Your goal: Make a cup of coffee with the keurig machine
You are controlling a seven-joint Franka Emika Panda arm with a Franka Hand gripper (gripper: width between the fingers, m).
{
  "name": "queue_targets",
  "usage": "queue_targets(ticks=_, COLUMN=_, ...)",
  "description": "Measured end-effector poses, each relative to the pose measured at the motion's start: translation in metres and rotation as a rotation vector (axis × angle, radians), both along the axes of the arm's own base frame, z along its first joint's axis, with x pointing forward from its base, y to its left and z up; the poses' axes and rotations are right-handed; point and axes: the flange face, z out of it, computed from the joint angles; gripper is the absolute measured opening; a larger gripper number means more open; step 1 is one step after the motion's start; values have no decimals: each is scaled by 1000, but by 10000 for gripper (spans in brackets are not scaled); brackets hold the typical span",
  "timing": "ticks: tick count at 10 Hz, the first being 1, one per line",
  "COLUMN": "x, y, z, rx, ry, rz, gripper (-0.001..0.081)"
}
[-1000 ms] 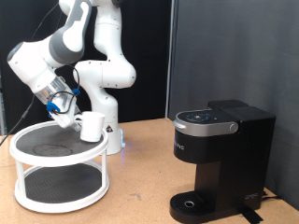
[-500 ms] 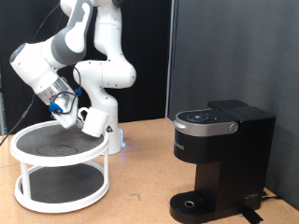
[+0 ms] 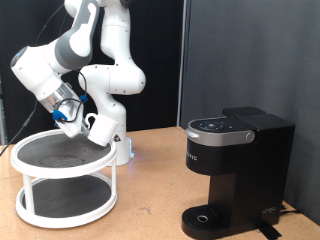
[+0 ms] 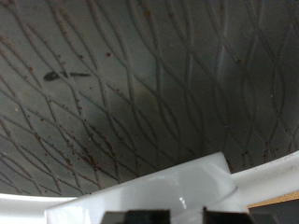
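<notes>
One gripper [image 3: 74, 118], pinching the cup [image 3: 101, 129] on the two-tier stand [image 3: 62, 180] at left frame.

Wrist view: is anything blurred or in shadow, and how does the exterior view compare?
Wrist view: the cup fills the near edge, soft and bright, and a dark shadow crosses the patterned shelf. Exterior view: evenly lit and sharp; the hand holds the cup tipped on the shelf.

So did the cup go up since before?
No. The cup, held by the tool, is still on the round white stand and tilted a little.
</notes>
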Motion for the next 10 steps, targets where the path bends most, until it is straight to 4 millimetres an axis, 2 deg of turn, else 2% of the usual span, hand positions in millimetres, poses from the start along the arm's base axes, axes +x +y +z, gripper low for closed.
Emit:
queue_targets(ticks=4, x=0, y=2, z=-1, rx=2, ry=4, rz=4, gripper=1)
queue_targets(ticks=5, x=0, y=3, z=-2, rx=2, ry=6, rz=5, gripper=100)
queue_targets(ticks=6, x=-1, y=4, z=-3, rx=2, ry=10, rz=4, gripper=100)
queue_targets(ticks=7, x=-1, y=5, z=-5, rx=2, ry=12, rz=2, gripper=249)
queue_targets(ticks=8, x=-1, y=5, z=-5, rx=1, ry=15, rz=-1, gripper=249)
queue_targets(ticks=9, x=-1, y=5, z=-6, rx=1, ry=17, rz=-3, gripper=450)
queue_targets(ticks=10, x=-1, y=6, z=-6, rx=0, ry=18, rz=-4, gripper=450)
